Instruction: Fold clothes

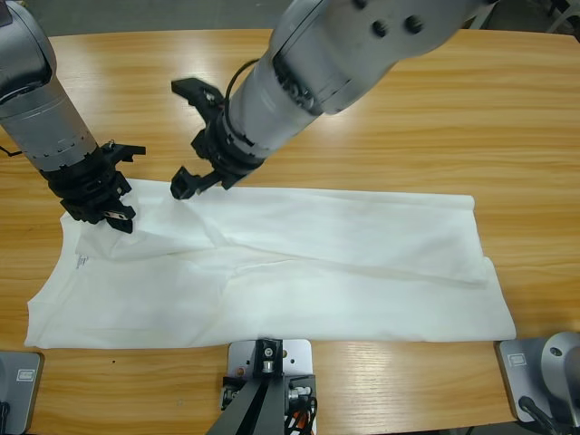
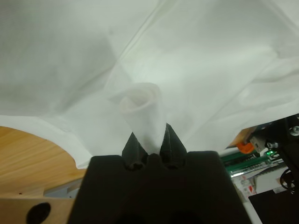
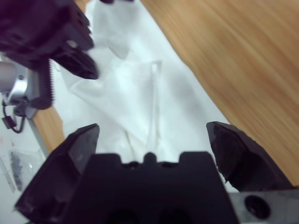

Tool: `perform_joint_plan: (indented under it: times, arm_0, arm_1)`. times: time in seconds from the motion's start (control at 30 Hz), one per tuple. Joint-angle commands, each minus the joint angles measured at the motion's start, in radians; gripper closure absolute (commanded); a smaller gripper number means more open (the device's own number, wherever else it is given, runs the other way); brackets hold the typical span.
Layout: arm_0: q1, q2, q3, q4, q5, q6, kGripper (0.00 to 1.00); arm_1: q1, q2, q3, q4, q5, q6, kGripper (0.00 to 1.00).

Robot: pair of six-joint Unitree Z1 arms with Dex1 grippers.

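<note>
The white T-shirt [image 1: 326, 263] lies spread lengthwise on the wooden table [image 1: 426, 100], collar end at the left with a small label [image 1: 80, 261] showing. My left gripper [image 1: 113, 213] sits on the shirt's upper left corner, shut on a pinched-up fold of the fabric [image 2: 140, 105], which rises between the tips of the left gripper [image 2: 152, 136]. My right gripper [image 1: 188, 138] hangs open just above the shirt's top edge, a little right of the left one. The right wrist view shows the right gripper [image 3: 152, 133] with jaws spread wide over the cloth [image 3: 140, 93], holding nothing.
The left arm's gripper [image 3: 65, 46] appears close by in the right wrist view's upper left. Bare wood [image 1: 507, 136] stretches behind and right of the shirt. A strip of wood runs just below the shirt's long lower side [image 1: 136, 381].
</note>
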Motion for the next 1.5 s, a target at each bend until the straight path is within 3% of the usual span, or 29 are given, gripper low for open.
perform_joint_plan:
  times: [0.03, 0.47, 0.63, 1.07, 1.13, 1.2, 1.23, 1.4, 1.5]
  arm_0:
    - [-0.008, 0.011, -0.007, -0.013, 0.002, -0.009, 1.000]
    - [-0.008, 0.017, -0.005, -0.011, 0.000, -0.007, 1.000]
    - [-0.008, 0.024, -0.007, -0.012, 0.000, -0.007, 1.000]
    - [-0.011, 0.024, -0.006, -0.011, -0.001, -0.006, 1.000]
    - [-0.011, 0.025, -0.006, -0.011, -0.001, -0.006, 1.000]
    - [-0.011, 0.027, -0.007, -0.011, -0.001, -0.006, 1.000]
    - [-0.012, 0.027, -0.008, -0.011, -0.001, -0.006, 1.000]
    - [-0.013, 0.025, -0.006, -0.011, -0.001, -0.006, 1.000]
    - [-0.013, 0.025, -0.006, -0.011, -0.001, -0.006, 1.000]
  arm_1:
    - [0.014, 0.115, -0.012, 0.007, 0.019, -0.012, 0.073]
    - [0.023, 0.217, -0.100, -0.001, 0.110, -0.014, 0.083]
    - [0.023, 0.228, -0.121, 0.005, 0.129, -0.022, 0.214]
    - [0.023, 0.274, -0.158, 0.011, 0.133, -0.024, 0.221]
    - [0.023, 0.276, -0.161, 0.015, 0.141, -0.032, 0.312]
    - [0.023, 0.278, -0.160, 0.017, 0.149, -0.042, 0.525]
    - [0.023, 0.278, -0.159, 0.017, 0.149, -0.045, 0.562]
    - [0.023, 0.285, -0.162, 0.018, 0.138, -0.043, 0.533]
    - [0.023, 0.285, -0.164, 0.020, 0.130, -0.037, 0.450]
